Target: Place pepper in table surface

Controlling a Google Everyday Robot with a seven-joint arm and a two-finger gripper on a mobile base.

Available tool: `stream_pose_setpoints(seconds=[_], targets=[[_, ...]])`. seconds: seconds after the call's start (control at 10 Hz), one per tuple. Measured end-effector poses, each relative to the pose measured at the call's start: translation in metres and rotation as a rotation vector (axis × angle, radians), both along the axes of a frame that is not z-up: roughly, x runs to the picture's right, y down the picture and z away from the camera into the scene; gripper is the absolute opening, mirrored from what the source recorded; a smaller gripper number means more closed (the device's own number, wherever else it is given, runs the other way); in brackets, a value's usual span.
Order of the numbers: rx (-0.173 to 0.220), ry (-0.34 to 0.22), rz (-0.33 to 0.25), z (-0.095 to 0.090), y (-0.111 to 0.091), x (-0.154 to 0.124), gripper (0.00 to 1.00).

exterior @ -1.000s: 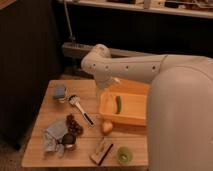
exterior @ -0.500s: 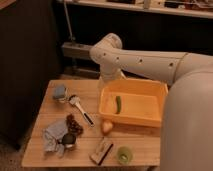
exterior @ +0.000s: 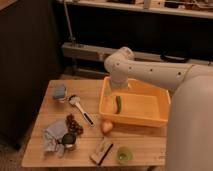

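Pepper [exterior: 118, 104] lies inside the yellow bin [exterior: 137, 119], in its left half, not on the table [exterior: 92, 92]. Gripper [exterior: 120, 86] hangs over the bin's far-left edge, just beyond the pepper. It's released.

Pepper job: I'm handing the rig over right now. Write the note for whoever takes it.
The gripper hangs high over the back left of the yellow bin, well above the pepper.
The pepper lies on the bin floor, in the left half, not picked up.
The table surface shows bare wood in front of the bin.
Done: nothing yet, judging by how things lie.
Left: grasp the pepper, lift it out of the bin, set it on the table surface.
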State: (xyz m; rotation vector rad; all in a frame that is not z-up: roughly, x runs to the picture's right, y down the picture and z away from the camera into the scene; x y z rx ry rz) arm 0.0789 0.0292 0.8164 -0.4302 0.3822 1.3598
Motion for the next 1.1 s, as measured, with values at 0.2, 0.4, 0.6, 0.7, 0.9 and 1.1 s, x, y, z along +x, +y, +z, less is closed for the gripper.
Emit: stream_pose_setpoints(seconds=[0.2, 0.4, 0.6, 0.7, 0.9, 1.1], targets=[[-0.015, -0.015, 0.072, 0.035, 0.03, 0.01, 0.8], [-0.028, -0.014, 0.12, 0.061, 0.045, 0.016, 0.8], [-0.04, 0.009, 0.133, 0.076, 0.046, 0.026, 0.8], [-0.038, 0.008, 0.127, 0.079, 0.042, 0.02, 0.8], [-0.05, 0.027, 0.131, 0.08, 0.044, 0.027, 0.8], [-0.052, 0.023, 0.135, 0.083, 0.045, 0.025, 0.8]])
